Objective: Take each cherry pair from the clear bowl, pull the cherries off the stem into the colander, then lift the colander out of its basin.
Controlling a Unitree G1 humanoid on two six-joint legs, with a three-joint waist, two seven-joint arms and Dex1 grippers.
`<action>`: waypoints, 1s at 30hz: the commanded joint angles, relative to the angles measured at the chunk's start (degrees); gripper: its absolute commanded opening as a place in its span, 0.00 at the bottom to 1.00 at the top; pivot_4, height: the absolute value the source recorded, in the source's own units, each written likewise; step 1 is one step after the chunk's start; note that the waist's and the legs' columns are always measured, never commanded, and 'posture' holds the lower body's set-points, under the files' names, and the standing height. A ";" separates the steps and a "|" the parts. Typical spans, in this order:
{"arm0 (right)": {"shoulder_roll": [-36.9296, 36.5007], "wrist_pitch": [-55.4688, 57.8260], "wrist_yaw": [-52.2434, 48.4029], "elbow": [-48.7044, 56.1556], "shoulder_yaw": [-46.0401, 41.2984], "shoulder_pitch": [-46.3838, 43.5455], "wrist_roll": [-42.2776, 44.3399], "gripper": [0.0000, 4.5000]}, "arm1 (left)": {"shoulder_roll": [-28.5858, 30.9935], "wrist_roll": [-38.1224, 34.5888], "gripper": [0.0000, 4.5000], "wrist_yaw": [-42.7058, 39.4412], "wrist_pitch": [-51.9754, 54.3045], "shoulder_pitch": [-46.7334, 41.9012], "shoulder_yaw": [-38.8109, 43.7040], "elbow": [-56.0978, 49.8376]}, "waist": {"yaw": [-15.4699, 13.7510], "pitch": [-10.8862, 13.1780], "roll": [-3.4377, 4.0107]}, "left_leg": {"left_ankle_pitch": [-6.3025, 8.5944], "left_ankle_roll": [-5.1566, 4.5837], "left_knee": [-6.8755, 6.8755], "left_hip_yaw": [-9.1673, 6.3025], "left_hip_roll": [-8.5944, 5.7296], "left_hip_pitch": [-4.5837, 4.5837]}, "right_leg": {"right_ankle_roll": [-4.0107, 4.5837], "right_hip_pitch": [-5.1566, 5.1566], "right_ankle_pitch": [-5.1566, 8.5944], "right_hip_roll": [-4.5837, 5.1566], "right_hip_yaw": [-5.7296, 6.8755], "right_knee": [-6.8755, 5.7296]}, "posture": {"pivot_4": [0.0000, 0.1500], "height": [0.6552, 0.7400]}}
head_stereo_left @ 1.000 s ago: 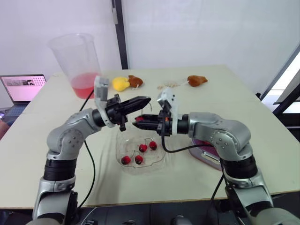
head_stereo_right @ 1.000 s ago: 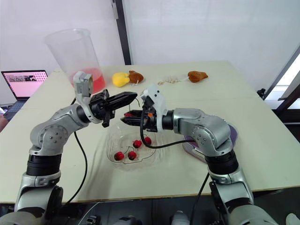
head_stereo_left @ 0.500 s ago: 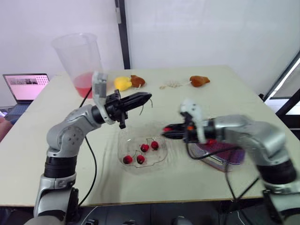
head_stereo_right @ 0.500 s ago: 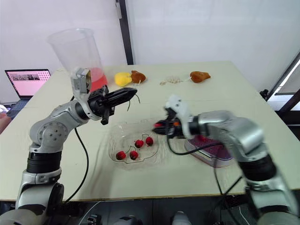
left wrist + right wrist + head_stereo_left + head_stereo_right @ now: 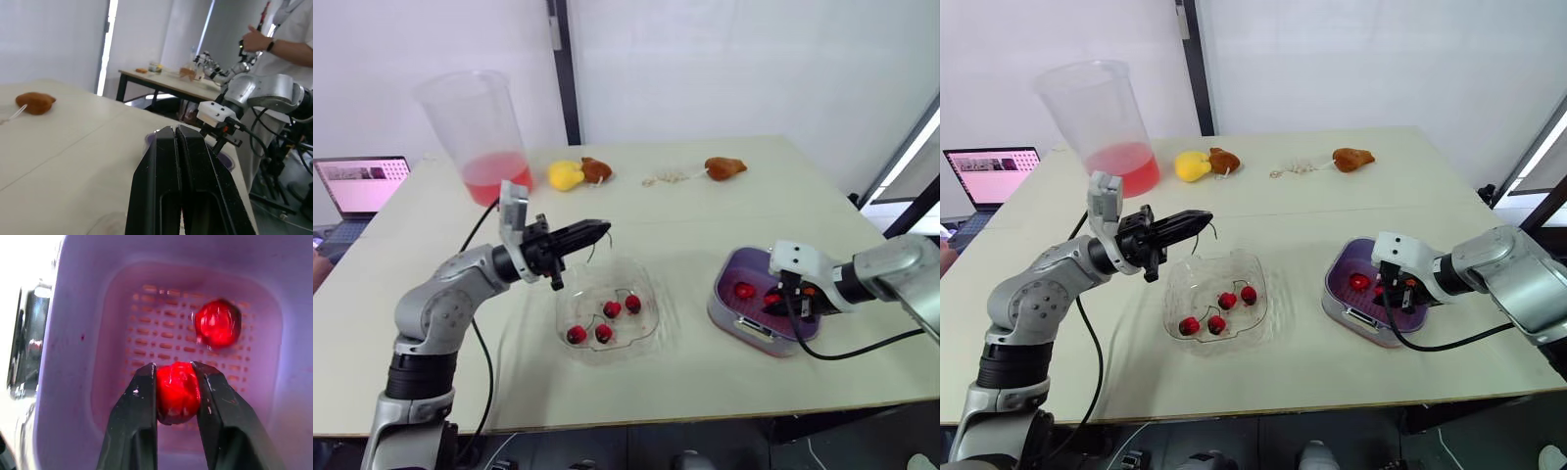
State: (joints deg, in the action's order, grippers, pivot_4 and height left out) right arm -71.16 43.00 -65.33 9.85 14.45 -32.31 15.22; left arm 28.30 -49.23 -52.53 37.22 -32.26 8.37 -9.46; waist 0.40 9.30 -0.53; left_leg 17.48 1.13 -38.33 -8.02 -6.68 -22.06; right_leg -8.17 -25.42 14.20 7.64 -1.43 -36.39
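Four cherries [image 5: 604,333] on thin stems lay in the clear bowl [image 5: 651,328]. To the bowl's right, the purple colander [image 5: 93,382] sat in its basin [image 5: 717,305]. The right gripper [image 5: 174,367] reached down inside the colander and pinched a cherry [image 5: 177,391] beside a loose cherry [image 5: 217,323] on the perforated floor. Above the bowl's left rim the left gripper [image 5: 603,228] hovered, fingers pressed together on a bare stem [image 5: 1207,231]. Beyond the bowl stood a plastic beaker [image 5: 475,127] of red liquid, a yellow toy [image 5: 564,175] and two brown toys [image 5: 724,167]. A laptop [image 5: 362,184] sat far to its left.
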 commanded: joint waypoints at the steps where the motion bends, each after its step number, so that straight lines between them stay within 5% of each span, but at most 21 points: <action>1: -1.20 -0.02 -1.11 0.07 -2.44 -2.05 -1.64 0.64 | 1.10 -1.18 0.00 0.89 0.10 -0.37 2.00 -2.69 | -0.12 0.00 0.00 | 0.00 0.00 0.00 0.00 -0.02 0.00 | 0.00 0.00 0.00 0.01 0.00 0.00 | 1.00 1.00; 4: -2.57 1.17 -4.24 0.06 -4.79 -4.71 -0.12 0.97 | 1.94 -1.70 0.00 1.16 0.73 0.36 2.47 -3.43 | 0.09 0.01 0.01 | 0.00 0.00 0.02 0.00 -0.02 0.00 | 0.00 -0.01 0.00 0.01 0.00 0.02 | 1.00 1.00; 5: -2.82 1.47 -5.38 0.09 -5.59 -5.95 0.61 0.99 | 2.30 -1.88 0.00 1.29 1.00 0.61 2.78 -3.64 | 0.11 0.01 0.02 | 0.00 0.00 0.02 0.00 -0.01 0.00 | 0.00 -0.01 0.00 0.00 0.00 0.02 | 1.00 1.00; 9: 1.34 6.94 -8.31 2.07 -9.71 -14.25 8.52 0.99 | 4.27 -2.61 0.00 2.21 2.45 2.05 4.46 -4.75 | 0.67 0.01 0.04 | 0.00 0.00 0.07 0.02 0.03 0.01 | 0.00 -0.03 0.00 -0.03 -0.01 0.04 | 1.00 1.00; 12: 11.77 15.92 -6.81 4.79 -14.62 -23.08 21.49 0.99 | 7.66 -5.01 0.00 4.10 5.12 5.48 9.02 -5.71 | 1.20 0.01 0.04 | 0.01 0.02 0.14 0.05 0.17 0.06 | 0.02 -0.02 -0.01 -0.14 -0.02 0.09 | 1.00 1.00; 17: 23.03 22.16 -1.35 6.14 -17.13 -29.04 30.69 0.99 | 14.36 -8.01 0.00 6.00 10.80 14.23 17.27 -4.21 | 0.36 0.02 -0.01 | 0.07 0.11 0.11 -0.11 0.27 0.00 | 0.12 -0.01 -0.07 -0.25 0.05 0.17 | 1.00 1.00; 23: 29.40 22.17 3.20 6.54 -14.32 -31.76 31.96 0.99 | 15.75 -6.98 0.00 5.96 10.91 30.14 26.80 -1.95 | 0.19 0.00 -0.04 | 0.07 0.09 0.07 -0.14 0.18 -0.02 | 0.17 0.00 -0.10 -0.14 0.13 0.16 | 1.00 1.00; 30: 29.80 17.70 2.94 6.19 -10.21 -31.07 29.20 0.99 | 11.57 -5.78 0.00 8.72 11.30 37.97 25.32 -1.72 | 0.04 -0.02 -0.06 | 0.07 0.10 0.06 -0.09 0.20 0.01 | 0.19 0.01 -0.11 -0.13 0.14 0.13 | 1.00 1.00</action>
State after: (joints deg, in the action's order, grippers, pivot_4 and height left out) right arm -41.21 62.01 -62.31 15.09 4.98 -62.75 44.78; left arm 39.68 -54.05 -44.03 48.26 5.82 33.53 -9.48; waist 0.44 9.28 -0.58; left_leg 17.55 1.23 -38.27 -8.10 -6.49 -22.05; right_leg -7.98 -25.40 14.09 7.52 -1.30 -36.27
